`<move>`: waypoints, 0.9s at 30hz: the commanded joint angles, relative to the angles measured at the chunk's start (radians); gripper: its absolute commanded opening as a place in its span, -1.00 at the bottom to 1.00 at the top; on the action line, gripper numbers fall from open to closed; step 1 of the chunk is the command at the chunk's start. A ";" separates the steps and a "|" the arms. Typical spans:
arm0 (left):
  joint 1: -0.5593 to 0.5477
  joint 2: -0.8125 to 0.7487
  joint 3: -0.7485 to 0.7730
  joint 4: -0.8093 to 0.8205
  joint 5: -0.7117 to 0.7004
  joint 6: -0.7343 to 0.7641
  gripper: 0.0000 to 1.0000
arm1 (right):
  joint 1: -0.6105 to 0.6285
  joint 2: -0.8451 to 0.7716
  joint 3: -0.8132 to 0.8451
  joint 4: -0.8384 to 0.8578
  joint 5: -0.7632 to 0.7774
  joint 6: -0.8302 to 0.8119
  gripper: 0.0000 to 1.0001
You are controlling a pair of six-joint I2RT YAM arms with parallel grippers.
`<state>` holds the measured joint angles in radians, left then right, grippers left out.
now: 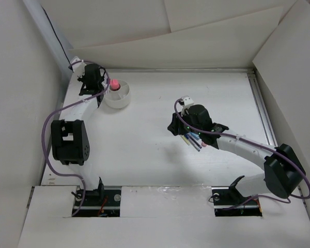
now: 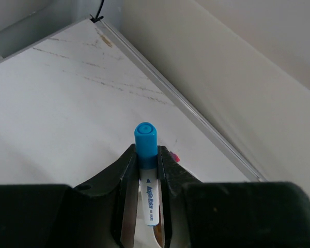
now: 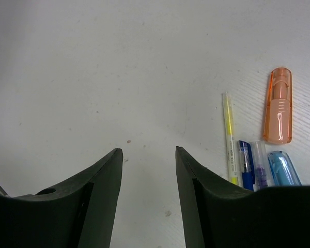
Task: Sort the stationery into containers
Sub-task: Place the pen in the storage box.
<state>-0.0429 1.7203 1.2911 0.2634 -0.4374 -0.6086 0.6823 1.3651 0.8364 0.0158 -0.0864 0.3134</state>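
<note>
My left gripper (image 2: pixel 146 155) is shut on a white marker with a blue cap (image 2: pixel 145 138); the cap sticks out past the fingertips. In the top view the left gripper (image 1: pixel 95 84) hangs just left of the round white cup (image 1: pixel 125 98), in which a pink-capped glue stick (image 1: pixel 114 83) stands. My right gripper (image 3: pixel 147 151) is open over bare table with nothing between its fingers. To its right lie an orange stick (image 3: pixel 278 106), a thin yellow pen (image 3: pixel 229 137), a blue pen (image 3: pixel 245 164), a clear purple pen (image 3: pixel 259 168) and a blue stick (image 3: pixel 283 169). In the top view the right gripper (image 1: pixel 175 125) is mid-table, with these pens (image 1: pixel 192 139) partly under the arm.
Tall white walls enclose the table on the left, back and right. A metal rail (image 1: pixel 261 108) runs along the right edge, and a similar rail (image 2: pixel 196 119) shows in the left wrist view. The left arm's elbow (image 1: pixel 68 140) stands near the left wall.
</note>
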 commanded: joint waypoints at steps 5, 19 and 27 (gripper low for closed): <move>0.001 0.082 0.108 0.040 -0.096 0.136 -0.84 | 0.008 -0.026 0.004 0.052 0.001 0.006 0.02; -0.046 0.185 0.131 0.135 -0.132 0.251 -0.82 | 0.008 -0.017 0.004 0.052 0.028 0.006 0.02; -0.046 0.196 0.103 0.155 -0.123 0.242 -0.65 | 0.008 -0.017 0.004 0.052 0.057 0.006 0.02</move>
<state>-0.0925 1.9347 1.3880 0.3630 -0.5438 -0.3790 0.6823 1.3651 0.8364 0.0158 -0.0559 0.3134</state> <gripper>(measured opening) 0.159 0.512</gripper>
